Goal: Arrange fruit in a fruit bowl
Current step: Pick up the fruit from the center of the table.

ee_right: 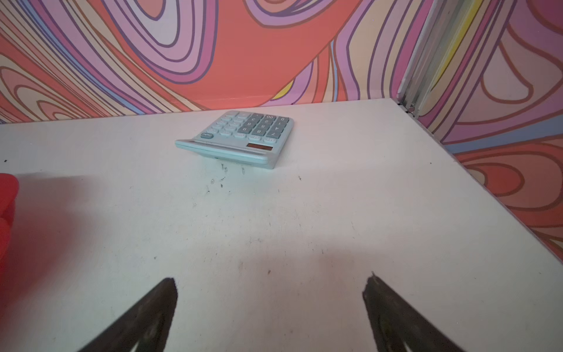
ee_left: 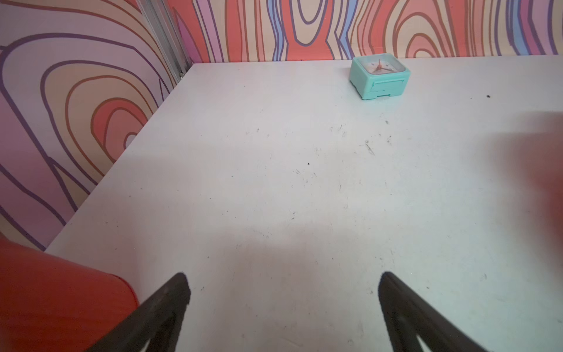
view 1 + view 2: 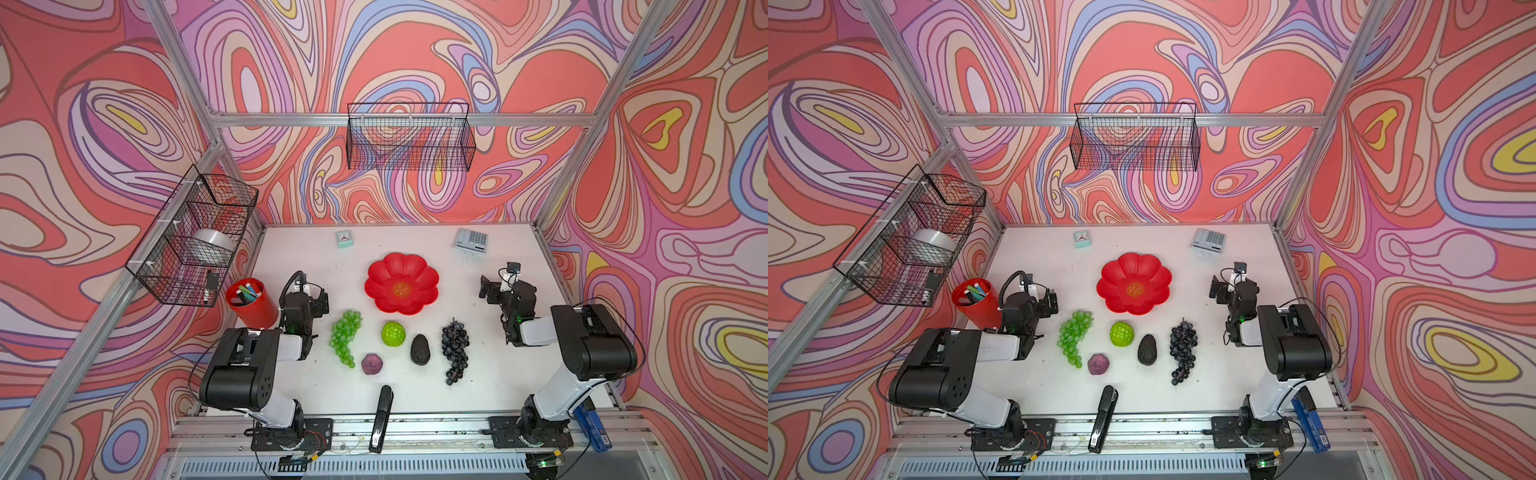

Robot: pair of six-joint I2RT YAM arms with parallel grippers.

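The red flower-shaped fruit bowl (image 3: 386, 272) (image 3: 1119, 274) sits empty at the table's middle, and its edge shows in the right wrist view (image 1: 6, 210). In front of it lie the fruit: green grapes (image 3: 345, 337), a green bumpy ball (image 3: 393, 333), a small purple fruit (image 3: 372, 364), a blackish avocado (image 3: 419, 350) and dark grapes (image 3: 455, 348). My left gripper (image 3: 322, 301) (image 2: 283, 282) hovers open left of the bowl, beside the green grapes' far end. My right gripper (image 3: 486, 289) (image 1: 272, 285) stands open right of the bowl. Neither holds anything.
A red pen cup (image 3: 250, 303) (image 2: 61, 304) stands close beside the left arm. A black stapler (image 3: 381, 417) lies at the front edge. A mint clock (image 3: 343, 239) (image 2: 379, 76) and a calculator (image 3: 471, 241) (image 1: 240, 138) sit at the back. Wire baskets (image 3: 409, 137) hang on the walls.
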